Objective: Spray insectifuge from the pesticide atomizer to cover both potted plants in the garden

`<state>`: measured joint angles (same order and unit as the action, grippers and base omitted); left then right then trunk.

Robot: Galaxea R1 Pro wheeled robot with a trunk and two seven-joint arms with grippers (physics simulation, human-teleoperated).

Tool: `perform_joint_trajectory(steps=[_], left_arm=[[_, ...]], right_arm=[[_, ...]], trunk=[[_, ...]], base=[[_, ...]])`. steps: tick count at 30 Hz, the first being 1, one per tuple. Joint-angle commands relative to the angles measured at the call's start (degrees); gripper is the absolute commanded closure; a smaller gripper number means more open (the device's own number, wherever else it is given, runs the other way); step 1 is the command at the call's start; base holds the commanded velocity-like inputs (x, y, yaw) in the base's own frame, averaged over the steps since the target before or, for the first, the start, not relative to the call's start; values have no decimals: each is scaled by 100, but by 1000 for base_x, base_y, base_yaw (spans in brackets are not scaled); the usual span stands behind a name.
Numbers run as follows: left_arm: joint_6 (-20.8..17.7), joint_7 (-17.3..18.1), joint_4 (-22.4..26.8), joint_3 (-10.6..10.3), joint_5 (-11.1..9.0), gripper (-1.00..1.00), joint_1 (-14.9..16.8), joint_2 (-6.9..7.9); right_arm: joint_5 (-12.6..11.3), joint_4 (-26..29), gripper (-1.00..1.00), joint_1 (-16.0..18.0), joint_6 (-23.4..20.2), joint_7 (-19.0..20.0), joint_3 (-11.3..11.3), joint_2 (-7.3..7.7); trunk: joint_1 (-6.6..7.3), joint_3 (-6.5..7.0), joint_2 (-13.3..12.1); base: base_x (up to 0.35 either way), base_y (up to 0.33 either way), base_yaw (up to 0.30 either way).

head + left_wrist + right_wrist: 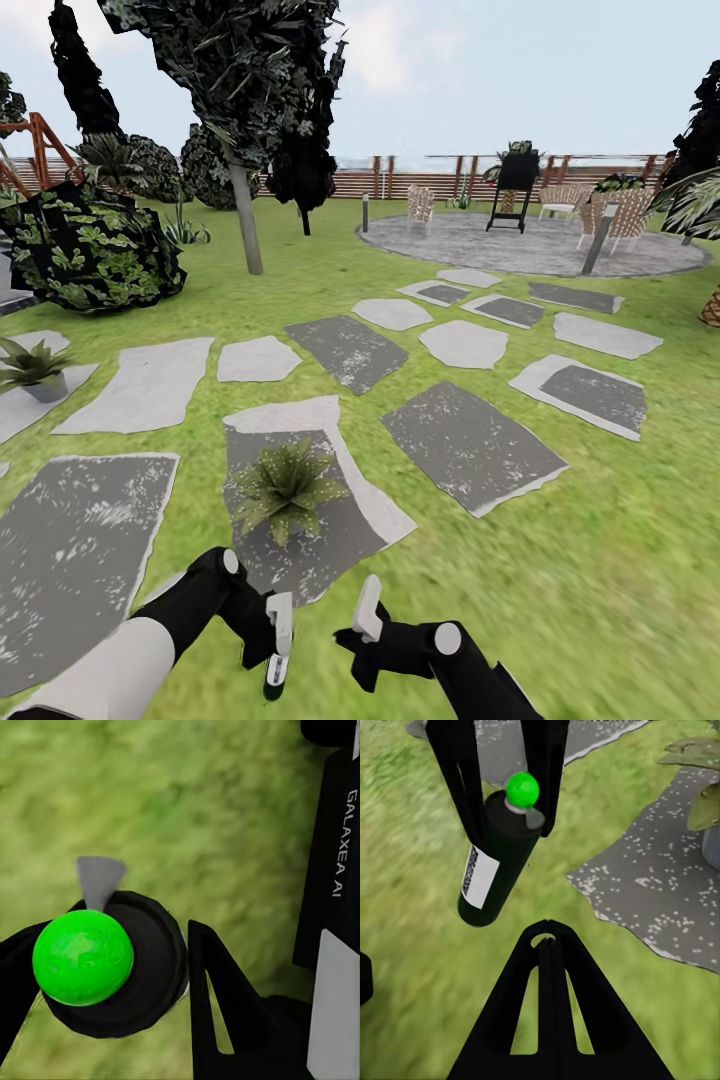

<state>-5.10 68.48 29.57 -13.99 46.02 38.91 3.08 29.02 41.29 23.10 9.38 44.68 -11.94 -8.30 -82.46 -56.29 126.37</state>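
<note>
A: Looking over the lawn (640,520), what carries everything?

B: Mottled green grass set with flat, ragged-edged stepping stones (470,445), some dark grey and speckled, some pale. Further off lies a round paved patio (530,245) with woven chairs (625,215) and a black stand, backed by a brown slatted fence (400,183). Dark trees (250,90) and a broad-leaved bush (90,245) stand toward the lawn's left side.

A: And the potted plants?

B: One spiky green rosette (287,487) sits on the dark stone nearest the arms. The other (35,368), in a small grey pot, rests on a pale stone at the lawn's left edge.

A: The spray bottle?

B: The left gripper (277,640) pinches it between its fingers. The spray bottle (499,855) is a dark cylinder with a white label, print too small to read, and a glossy green ball top (82,956) with a grey nozzle. It hangs over grass just short of the nearer plant's stone.

A: Any writing?

B: "GALAXEA AI" in white on the black arm (334,844).

A: The right gripper?

B: The right gripper (365,625) sits just beside the left; its black triangular fingers (551,1012) are pressed together, holding nothing.
</note>
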Motion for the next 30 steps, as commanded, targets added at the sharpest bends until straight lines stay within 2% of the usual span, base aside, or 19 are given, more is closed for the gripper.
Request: perform_joint_trajectory(steps=[1, 10, 14, 17, 22, 30], left_arm=[[-51, -23, 11, -31, -3, 100, 2, -27], [51, -16, -9, -31, -46, 100, -13, -73], [435, -3, -192, -86, -33, 100, -38, -73], [506, 3, -238, -116, -33, 100, -46, -82], [528, 1, -248, -225, -45, 100, -50, -229], [536, -7, -246, -253, -74, 100, -50, -344]], right_arm=[[60, 8, 100, 2, 38, 6, 8, -7], [68, -1, 100, 2, 38, 2, 8, -6], [71, -7, 100, 2, 38, -2, 8, -5], [70, 0, 100, 2, 38, -3, 8, -5], [69, -6, 100, 2, 38, -3, 8, -5], [69, -7, 100, 2, 38, -3, 10, -5]], trunk=[[1, -5, 2], [1, -5, 2], [1, -5, 2], [1, -5, 2], [1, -5, 2], [1, -5, 2]], base=[[0, 0, 0], [0, 0, 0], [0, 0, 0], [0, 0, 0], [0, 0, 0], [0, 0, 0]])
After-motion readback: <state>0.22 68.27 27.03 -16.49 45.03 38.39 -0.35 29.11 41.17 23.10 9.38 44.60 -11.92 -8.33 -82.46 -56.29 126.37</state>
